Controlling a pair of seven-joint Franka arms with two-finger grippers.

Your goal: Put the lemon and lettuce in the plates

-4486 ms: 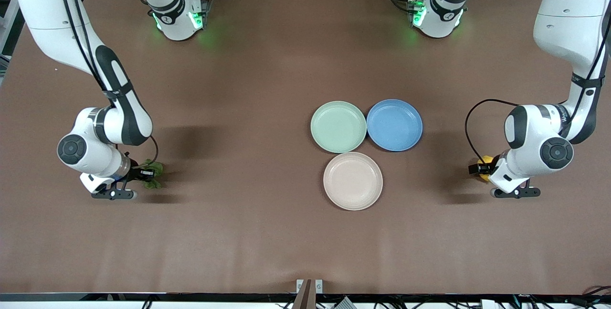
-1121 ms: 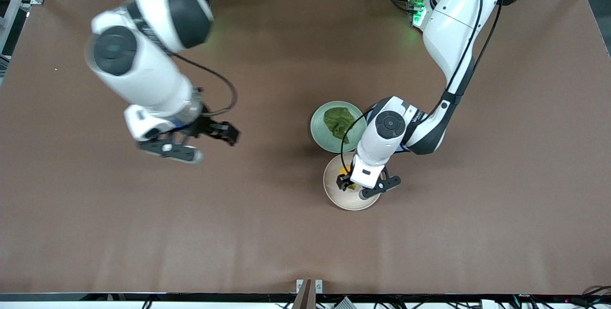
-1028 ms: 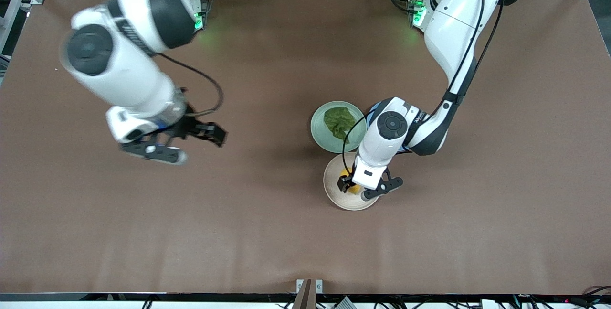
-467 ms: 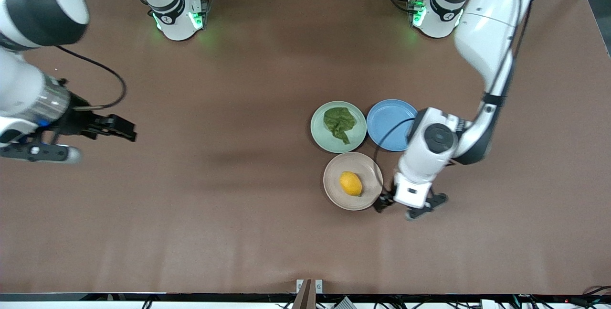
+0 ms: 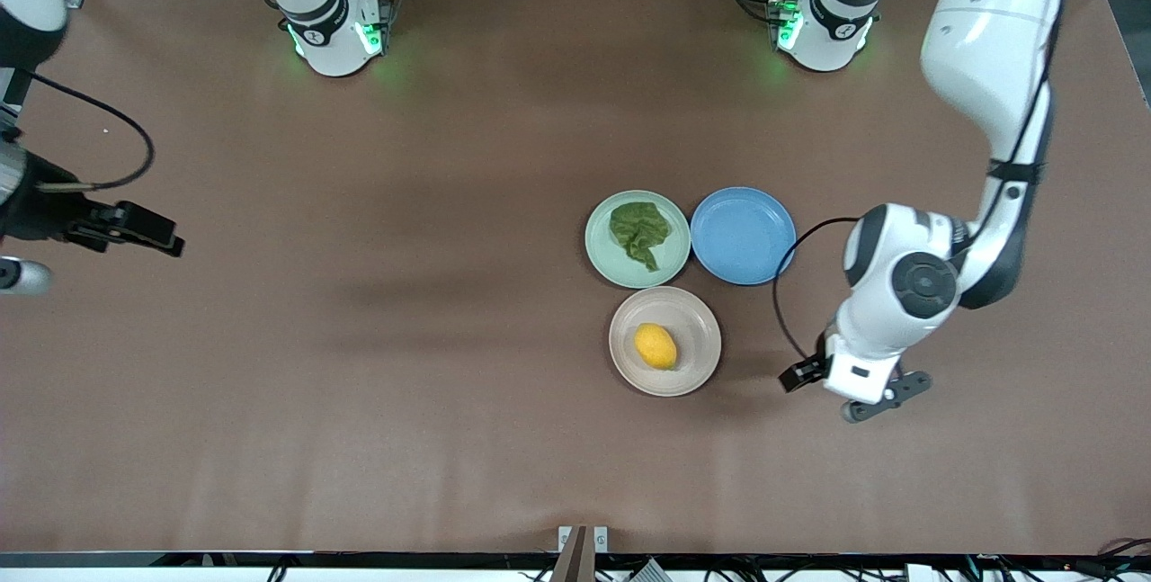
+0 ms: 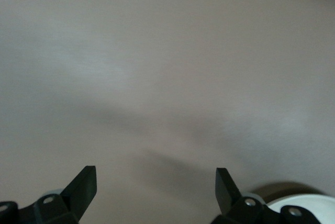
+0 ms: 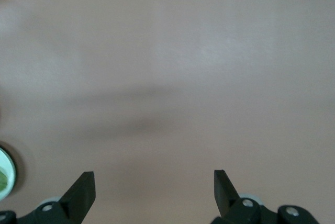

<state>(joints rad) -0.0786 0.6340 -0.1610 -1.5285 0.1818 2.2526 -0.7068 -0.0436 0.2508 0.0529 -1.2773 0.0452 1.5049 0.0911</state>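
Observation:
The lemon (image 5: 655,346) lies on the beige-white plate (image 5: 697,371). The lettuce (image 5: 639,232) lies on the pale mint plate (image 5: 601,254), which is farther from the front camera. My left gripper (image 5: 796,376) is open and empty over bare table beside the beige-white plate, toward the left arm's end; its wrist view shows only tabletop between its fingers (image 6: 155,190). My right gripper (image 5: 155,238) is open and empty over bare table at the right arm's end, with tabletop between its fingers (image 7: 154,188).
A blue plate (image 5: 743,235) stands empty beside the mint plate, toward the left arm's end. A sliver of the mint plate's rim (image 7: 5,174) shows at the edge of the right wrist view. The brown table (image 5: 405,384) spreads wide around the plates.
Since the earliest frame the lettuce and lemon were carried to the plates and let go. In the last half second both open grippers drew away toward their own ends of the table.

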